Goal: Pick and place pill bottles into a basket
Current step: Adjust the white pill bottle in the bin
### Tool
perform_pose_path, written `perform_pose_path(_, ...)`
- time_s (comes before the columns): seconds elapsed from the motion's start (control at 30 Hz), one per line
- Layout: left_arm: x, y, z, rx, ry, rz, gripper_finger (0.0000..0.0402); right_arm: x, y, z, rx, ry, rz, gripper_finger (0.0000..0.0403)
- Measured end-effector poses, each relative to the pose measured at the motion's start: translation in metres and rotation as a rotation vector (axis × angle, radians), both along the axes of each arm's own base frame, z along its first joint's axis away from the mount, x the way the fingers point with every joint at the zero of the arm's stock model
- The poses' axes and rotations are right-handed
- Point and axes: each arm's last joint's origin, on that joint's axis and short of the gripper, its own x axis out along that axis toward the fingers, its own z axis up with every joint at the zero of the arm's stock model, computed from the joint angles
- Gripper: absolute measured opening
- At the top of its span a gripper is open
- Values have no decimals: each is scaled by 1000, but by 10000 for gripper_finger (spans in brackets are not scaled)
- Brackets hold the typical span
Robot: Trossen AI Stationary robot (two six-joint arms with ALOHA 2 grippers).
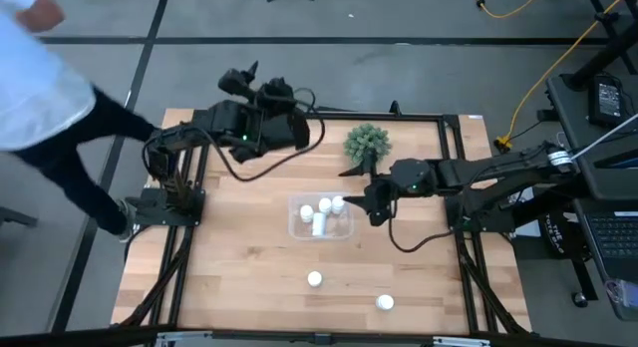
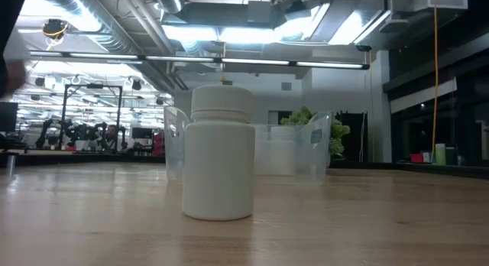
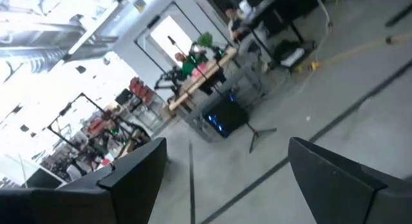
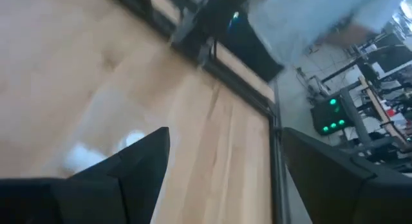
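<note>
High view: plant (image 1: pixel 366 143) beside basket (image 1: pixel 320 217), person (image 1: pixel 40 98) possibly near.

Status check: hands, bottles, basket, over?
Left hand open, parked off the table's far edge. Right hand open beside basket. Two bottles still out. Path clear.

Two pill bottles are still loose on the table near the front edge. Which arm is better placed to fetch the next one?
Probably the right. The right gripper hangs open beside the basket, nearer the loose pill bottles. The left gripper is open past the table's far edge, pointing away.
</note>
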Motion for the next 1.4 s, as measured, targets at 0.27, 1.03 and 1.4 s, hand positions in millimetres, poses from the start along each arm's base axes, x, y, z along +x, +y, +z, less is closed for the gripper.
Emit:
perform_pose_path(0.27,-2,11,-1,-71,89,-18,320,22,13,-4,0,-120,37,300)
perform_pose_path(1.03,-6,12,1,-113,-161,-8,320,7,-28,24,-186,313,324,299)
perform_pose_path(1.4,-4,-3,1,-126,-257,-51,320,34,-20,-17,-253,492,650,262)
